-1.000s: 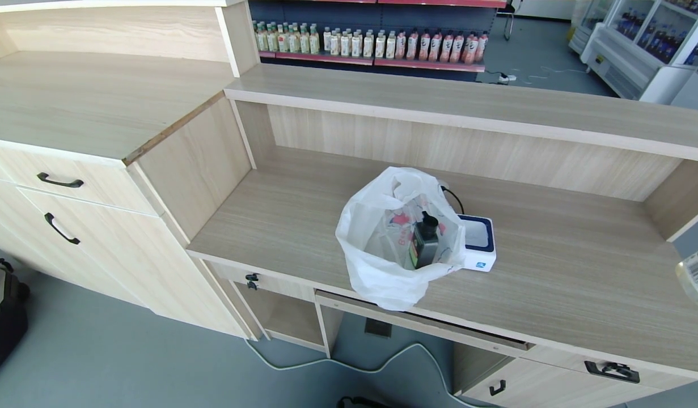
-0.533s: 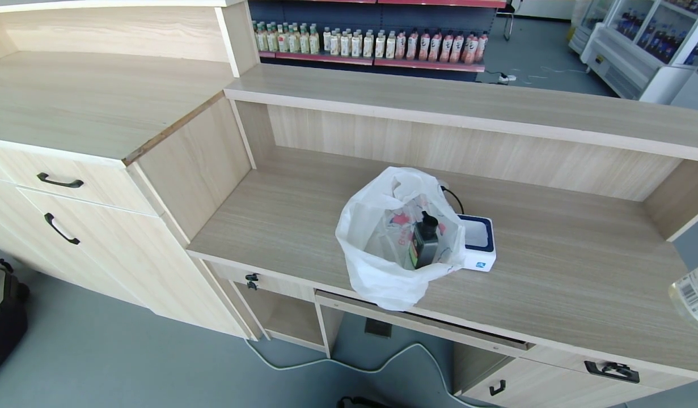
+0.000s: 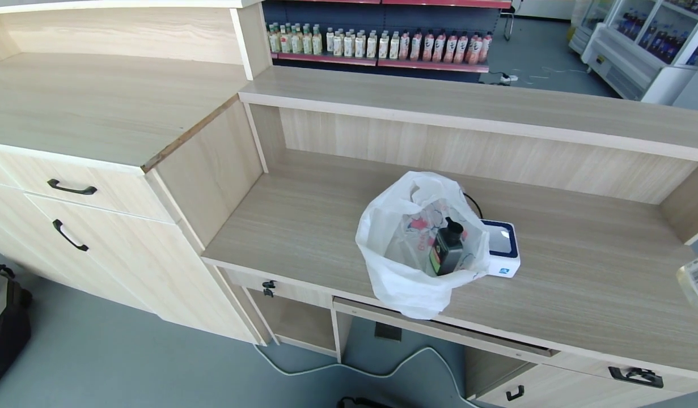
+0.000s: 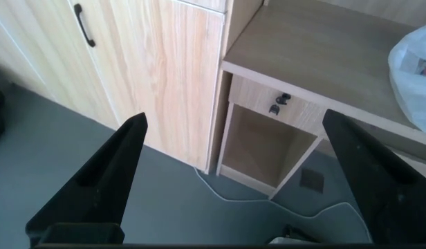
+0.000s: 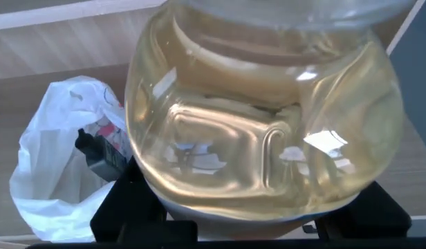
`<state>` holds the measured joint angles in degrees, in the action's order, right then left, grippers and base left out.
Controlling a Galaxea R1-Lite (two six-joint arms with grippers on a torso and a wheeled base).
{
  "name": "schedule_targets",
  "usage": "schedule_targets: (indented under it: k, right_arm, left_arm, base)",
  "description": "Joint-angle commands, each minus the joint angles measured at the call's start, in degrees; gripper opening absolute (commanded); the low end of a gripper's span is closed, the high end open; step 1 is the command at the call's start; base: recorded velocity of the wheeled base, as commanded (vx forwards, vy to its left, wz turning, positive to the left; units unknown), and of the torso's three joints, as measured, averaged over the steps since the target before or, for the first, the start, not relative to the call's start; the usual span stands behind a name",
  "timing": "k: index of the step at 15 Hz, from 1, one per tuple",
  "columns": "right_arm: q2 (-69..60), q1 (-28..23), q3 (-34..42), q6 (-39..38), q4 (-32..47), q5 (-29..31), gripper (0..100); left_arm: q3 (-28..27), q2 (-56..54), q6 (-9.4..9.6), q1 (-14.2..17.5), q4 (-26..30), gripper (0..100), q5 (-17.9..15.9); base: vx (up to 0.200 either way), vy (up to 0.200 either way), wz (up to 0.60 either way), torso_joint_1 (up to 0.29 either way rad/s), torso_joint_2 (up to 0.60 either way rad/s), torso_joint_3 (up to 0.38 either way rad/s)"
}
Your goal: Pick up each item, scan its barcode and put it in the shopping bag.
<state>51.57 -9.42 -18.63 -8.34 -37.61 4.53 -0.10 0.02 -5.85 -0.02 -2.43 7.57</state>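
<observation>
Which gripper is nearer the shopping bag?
Right, probably: the right gripper holds a clear bottle right of the shopping bag; the left gripper hangs over the floor, farther off.

The left gripper (image 4: pixel 234 116) has two black fingers (image 4: pixel 95 187). Each finger is flat and smooth. It is shaped like a long wedge, wide near the wrist and narrow at the tip. The tips are cut off square, with a small flat end. The black is dull and plain, and a bit lighter along the edges where the light hits. A thin black strip runs between the two wide ends.

The right gripper (image 5: pixel 251 221) is black too. Its parts look chunky, with flat faces, straight edges and sharp corners.
</observation>
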Motion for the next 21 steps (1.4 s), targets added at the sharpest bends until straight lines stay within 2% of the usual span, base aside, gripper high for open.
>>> schedule_targets:
  k: [1,4,5,7,10,12,13,16,21]
  right_arm:
    - [0.29,1.07,-0.80,-0.19,-0.10,-0.05,0]
    - [1.96,5.56,-2.29,-0.27,-0.01,-0.05,0]
    - [4.16,6.44,-3.61,-0.36,-0.01,-0.05,0]
    - [9.17,8.28,-6.51,-0.98,-0.45,-0.05,0]
    - [19.54,11.36,-12.66,-3.00,-1.33,0.12,0]
    - [24.90,13.20,-14.07,-4.41,-3.52,0.21,0]
    - [29.64,13.55,-14.77,-3.97,-7.74,0.21,0]
    - [36.59,16.37,-14.42,-2.21,-16.53,0.47,0]
    - [44.15,22.87,-12.57,1.57,-22.25,1.79,0]
  left_arm:
    - [0.01,-0.02,-0.04,0.02,-0.04,100,-0.01]
    - [0.01,-0.02,0.75,0.02,-0.04,100,-0.19]
    - [0.01,-0.02,1.98,0.02,-0.04,100,-0.28]
    - [0.01,-0.02,3.30,0.02,-0.04,100,-0.28]
    - [0.01,-0.02,2.69,0.02,-0.04,100,-0.45]
    - [0.01,-0.02,2.60,0.02,-0.04,100,-0.28]
    - [0.01,-0.02,2.60,0.02,-0.04,100,-0.36]
    - [0.01,-0.02,2.60,0.02,-0.04,100,-0.36]
    - [0.01,-0.02,2.60,0.02,-0.04,100,-0.36]
  base:
    - [0.000,0.200,0.00,0.002,0.00,0.002]
    - [0.000,0.200,0.00,0.004,0.00,0.004]
    - [0.000,0.200,0.00,-0.002,0.00,0.002]
    - [0.000,0.200,0.00,-0.005,0.00,0.002]
    - [0.000,0.000,0.00,0.000,0.00,0.000]
    - [0.000,0.000,0.00,0.000,0.00,0.000]
    - [0.000,0.000,0.00,0.000,0.00,0.000]
    - [0.000,0.000,0.00,0.000,0.00,0.000]
    - [0.000,0.000,0.00,0.000,0.00,0.000]
